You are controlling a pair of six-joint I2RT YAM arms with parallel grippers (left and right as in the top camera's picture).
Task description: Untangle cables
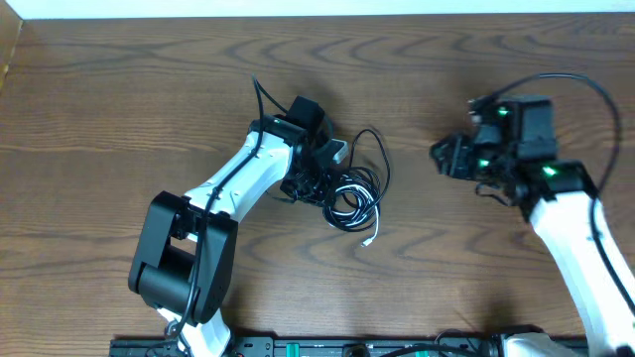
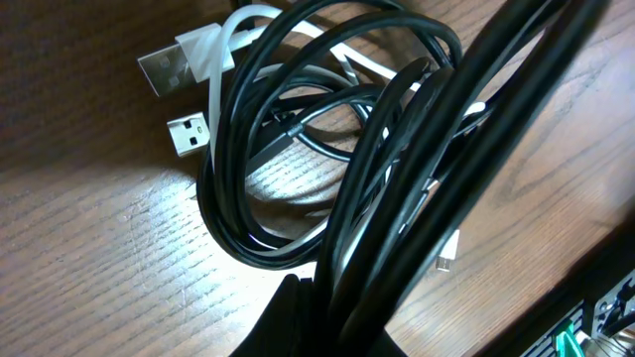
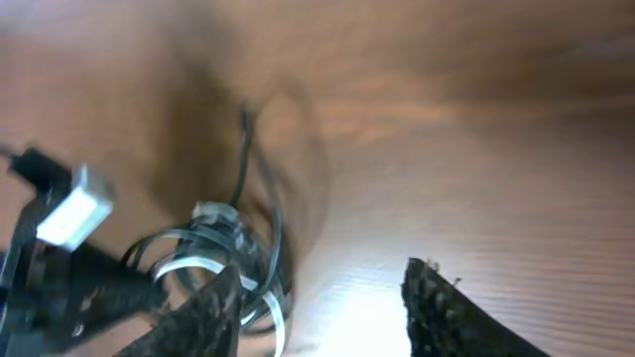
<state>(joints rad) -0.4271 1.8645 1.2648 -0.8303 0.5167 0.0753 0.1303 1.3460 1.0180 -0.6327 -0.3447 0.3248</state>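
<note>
Cables: the cables (image 1: 349, 193) lie in one messy bunch near the middle of the table (image 1: 119, 89).
Loose bits: one thin loop sticks out of the bunch at 1 o'clock. One end trails out at 5 o'clock and stops in a small white plug (image 1: 369, 241).
Left gripper: the left gripper (image 1: 316, 171) sits right at the bunch, on its 9 o'clock side.
Left fingers: the arm hides them from above. They are pinched shut.
Right gripper: the right gripper (image 1: 446, 157) is at 3 o'clock of the bunch, well apart from it.
Right fingers: spread wide with nothing between them.
Open room: bare wood lies at 6 o'clock of the bunch. A bare strip lies between the bunch and the right gripper.
Edges: the far table edge is at 12 o'clock, far from the cords. A black rail (image 1: 347, 347) runs along the near edge at 6 o'clock.
Only the left wrist shows: two flat metal plugs side by side, one on the white cord (image 2: 164, 67) and one just below it (image 2: 187, 134). The black cords (image 2: 248, 198) loop over each other many times.
Only the right wrist shows: the gap between its own fingers (image 3: 437, 307), with pale wood in it. The bunch (image 3: 248, 258) is blurry there, at 9 o'clock of that gap.
</note>
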